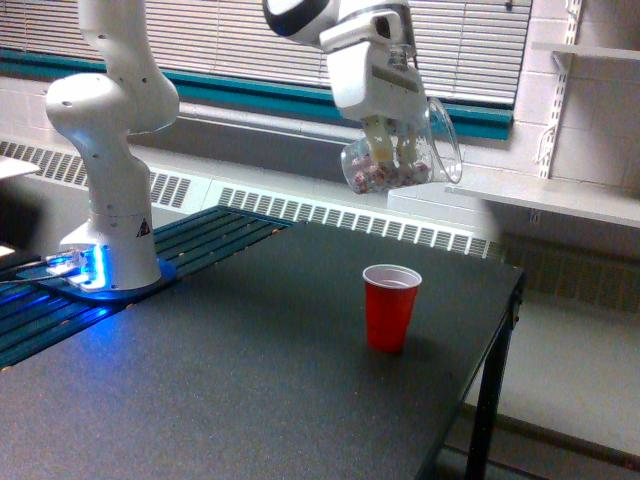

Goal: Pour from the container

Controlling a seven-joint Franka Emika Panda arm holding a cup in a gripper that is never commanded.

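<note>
The container (402, 152) sits in the upper middle of the frame, tipped with its rim toward the right, pink and white pieces pooled at its base. The gripper (392, 140) is clamped around it. Below stands the red cup (390, 306), well apart. Pour hasn't started, I'd say; next calls for lining up above the cup and tipping further.

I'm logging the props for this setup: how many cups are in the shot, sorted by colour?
Clear tumbler, held in the hand above the table, pink and white pieces inside: 1
Red cup, standing on the table: 1
Total: 2
</note>
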